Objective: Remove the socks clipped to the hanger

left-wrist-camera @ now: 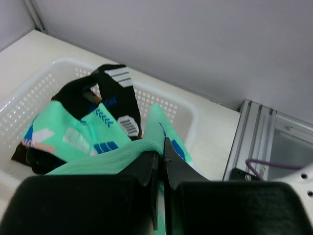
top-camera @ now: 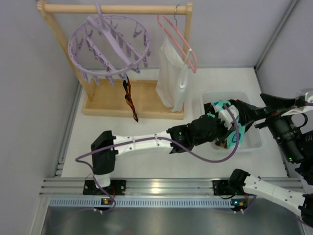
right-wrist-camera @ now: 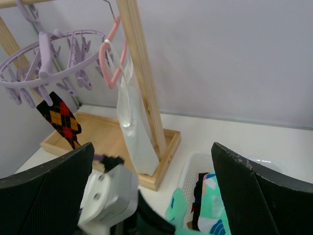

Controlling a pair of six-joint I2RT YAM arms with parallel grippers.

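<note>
Clenched soft teal sock (left-wrist-camera: 115,157) in left gripper (left-wrist-camera: 160,152) over white perforated plastic basket (left-wrist-camera: 172,106) at right, for dropping; right gripper (right-wrist-camera: 154,192) gaped empty.

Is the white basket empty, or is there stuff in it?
Not empty: teal socks and a black sock lie piled inside the white basket.

White garment (right-wrist-camera: 132,127) hangs on pink hanger (right-wrist-camera: 101,56).

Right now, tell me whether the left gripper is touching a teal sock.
Touching. The left wrist view shows the left gripper with its fingers closed, pinching a fold of the teal sock.
</note>
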